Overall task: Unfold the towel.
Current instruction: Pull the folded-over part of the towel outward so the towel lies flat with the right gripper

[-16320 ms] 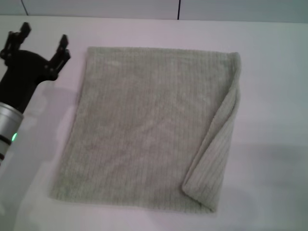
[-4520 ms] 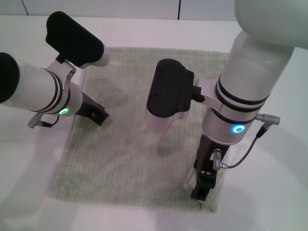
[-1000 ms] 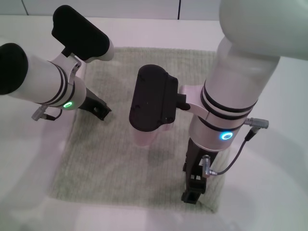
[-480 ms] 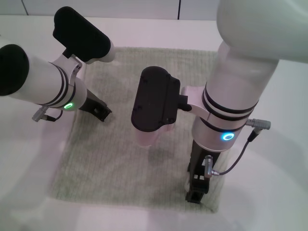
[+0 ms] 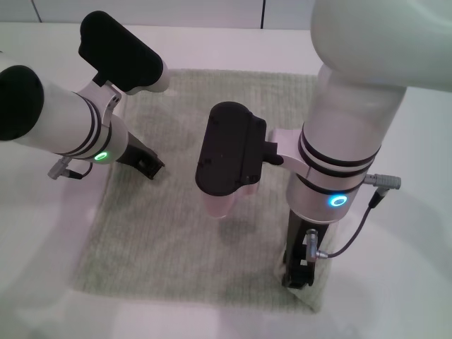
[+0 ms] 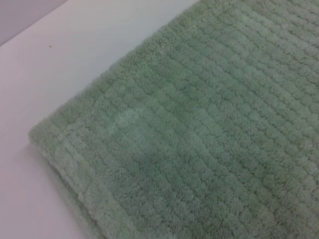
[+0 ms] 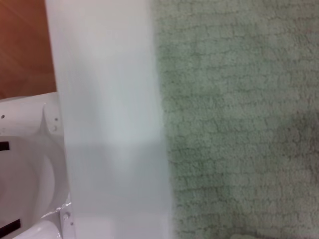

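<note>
Both arms down on towel (image 5: 191,240), grip state unreadable.
Right gripper (image 5: 298,272) sat at the towel's near right corner, having shifted slightly outward toward the edge in the last second; left gripper (image 5: 145,164) unchanged at the far left edge. Towel still folded over at that corner.

A white table (image 5: 395,42) fills nearly the whole head view, its surface smooth, matte and evenly lit, with soft grey shadows pooling along its near edge. Beyond its far edge runs a pale wall (image 5: 141,10) divided by thin dark vertical seams. In the right wrist view, a strip of reddish-brown wooden floor (image 7: 22,45) shows past the table's white edge.
</note>
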Available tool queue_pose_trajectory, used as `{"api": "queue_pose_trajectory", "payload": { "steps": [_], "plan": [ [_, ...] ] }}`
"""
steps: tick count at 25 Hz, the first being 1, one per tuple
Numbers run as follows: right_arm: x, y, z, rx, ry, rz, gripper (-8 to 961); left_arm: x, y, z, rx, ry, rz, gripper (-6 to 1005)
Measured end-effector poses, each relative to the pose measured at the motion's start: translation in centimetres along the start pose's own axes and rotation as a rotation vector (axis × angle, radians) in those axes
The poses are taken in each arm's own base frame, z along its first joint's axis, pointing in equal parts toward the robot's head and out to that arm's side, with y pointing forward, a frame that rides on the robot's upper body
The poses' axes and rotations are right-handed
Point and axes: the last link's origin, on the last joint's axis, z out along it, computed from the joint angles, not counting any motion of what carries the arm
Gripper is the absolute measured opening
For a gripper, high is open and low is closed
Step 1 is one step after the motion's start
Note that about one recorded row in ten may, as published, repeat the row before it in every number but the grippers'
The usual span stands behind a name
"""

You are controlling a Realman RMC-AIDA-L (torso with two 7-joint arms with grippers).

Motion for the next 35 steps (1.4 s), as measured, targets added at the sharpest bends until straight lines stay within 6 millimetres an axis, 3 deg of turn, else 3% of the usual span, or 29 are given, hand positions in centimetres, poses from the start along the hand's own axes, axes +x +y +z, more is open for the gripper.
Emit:
{"api": "queue_pose_trajectory", "payload": {
  "steps": [1,12,18,35],
  "plan": [
    [0.0,0.1,-0.1,0.0,-0.001,-0.006,516,0.0,0.0,0.0,0.0,0.0,0.0,-2],
    [0.3,0.2,-0.3,-0.001,0.024,-0.026,96,-0.1,0.0,0.0,-0.001,-0.003,-0.002,-1],
    [0.7,0.5,-1.0,-0.008,0.041,-0.028,-2,-0.1,0.0,0.0,-0.002,-0.003,-0.001,-1],
    [1.6,1.1,-2.7,0.003,0.071,0.113,-2,-0.1,0.0,0.1,0.001,0.001,0.013,-1]
  ]
}}
